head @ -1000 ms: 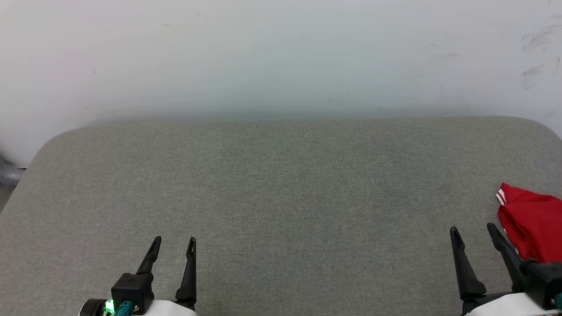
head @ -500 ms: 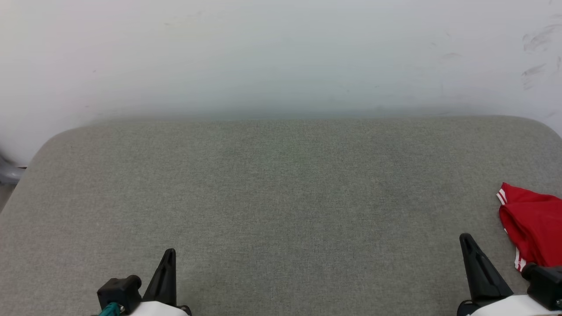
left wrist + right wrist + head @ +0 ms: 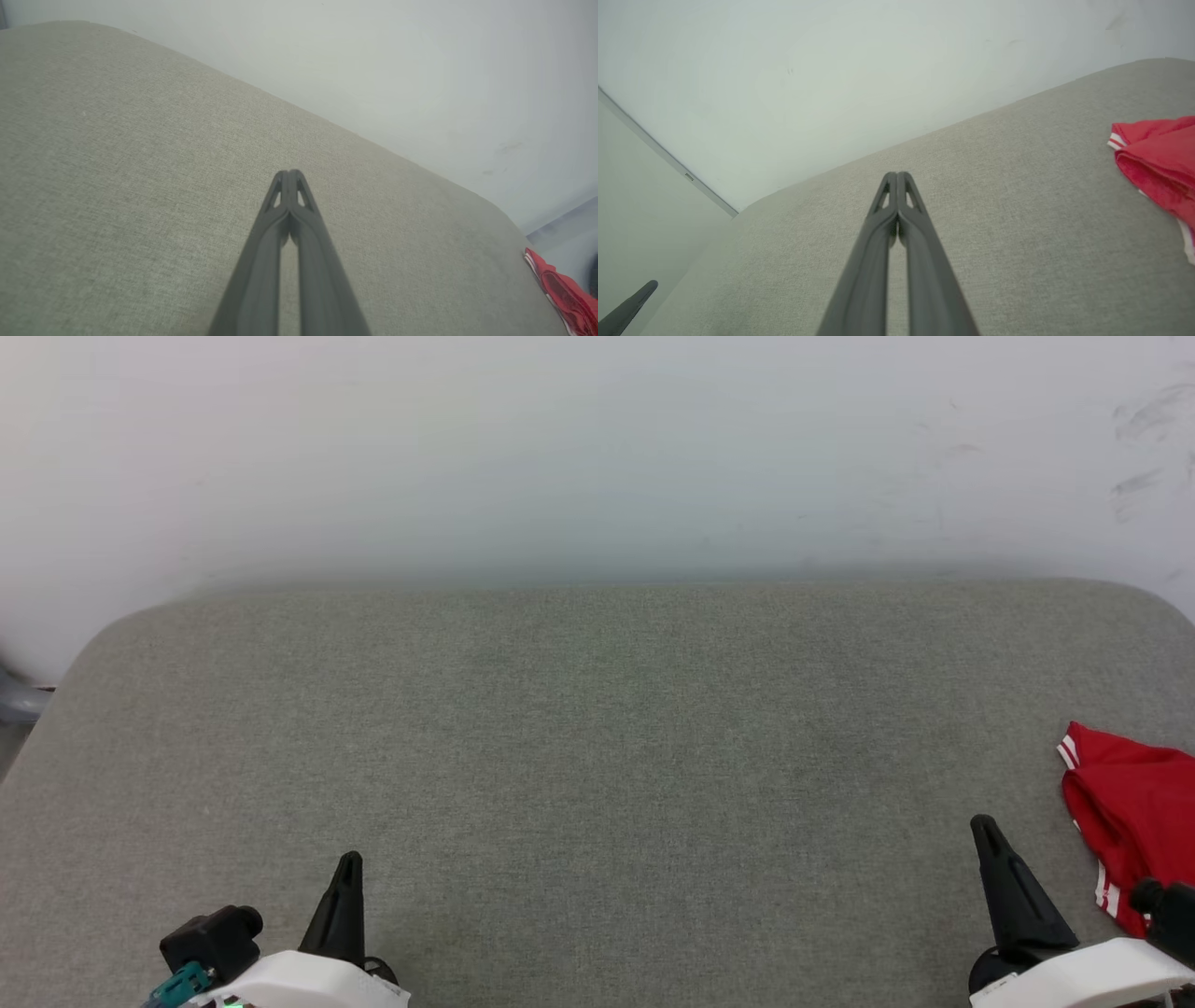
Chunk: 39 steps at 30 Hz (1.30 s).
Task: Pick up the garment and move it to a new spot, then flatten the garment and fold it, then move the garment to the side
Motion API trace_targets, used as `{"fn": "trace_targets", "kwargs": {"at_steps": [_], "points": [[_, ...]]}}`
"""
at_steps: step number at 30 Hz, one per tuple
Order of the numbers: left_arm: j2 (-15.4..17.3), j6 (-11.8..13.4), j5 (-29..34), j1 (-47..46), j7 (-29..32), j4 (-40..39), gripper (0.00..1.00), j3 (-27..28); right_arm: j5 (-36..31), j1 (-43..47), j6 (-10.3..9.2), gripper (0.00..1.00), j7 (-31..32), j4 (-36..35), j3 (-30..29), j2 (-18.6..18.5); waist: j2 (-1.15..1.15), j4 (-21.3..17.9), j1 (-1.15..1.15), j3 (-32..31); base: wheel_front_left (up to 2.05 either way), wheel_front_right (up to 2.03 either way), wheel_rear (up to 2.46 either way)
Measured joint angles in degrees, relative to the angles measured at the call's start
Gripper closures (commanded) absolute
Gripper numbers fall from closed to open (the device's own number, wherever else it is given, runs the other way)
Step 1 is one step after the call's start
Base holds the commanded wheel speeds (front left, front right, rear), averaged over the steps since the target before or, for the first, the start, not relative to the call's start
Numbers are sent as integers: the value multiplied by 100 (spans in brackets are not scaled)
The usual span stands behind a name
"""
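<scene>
The garment (image 3: 1130,812), red with red-and-white striped trim, lies bunched at the far right edge of the grey fabric surface (image 3: 597,747); part of it runs out of frame. It also shows as a red heap (image 3: 1157,163) in the right wrist view and as a red strip (image 3: 563,294) in the left wrist view. My right gripper (image 3: 985,831) is shut with nothing in it, just left of the garment and apart from it. At the lower left, my left gripper (image 3: 348,863) is shut and empty over bare fabric. Both wrist views show fingertips pressed together (image 3: 289,175) (image 3: 896,176).
A pale wall (image 3: 597,457) rises directly behind the grey surface. The surface has rounded far corners, and its left edge drops off near a grey object (image 3: 14,700). Bare grey fabric stretches wide between the two grippers.
Both grippers went from open to shut, empty. Both arms dipped toward the bottom of the head view, then rose slightly. The garment stays where it was.
</scene>
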Motion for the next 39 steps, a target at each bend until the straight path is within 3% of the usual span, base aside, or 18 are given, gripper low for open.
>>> {"fn": "trace_targets", "kwargs": {"at_steps": [39], "points": [[-186,-270,-2875,-373,749,135,100,480,3128,-609,-1,100,82,884,4,-68,0,-3,0,86,0,0,0]]}}
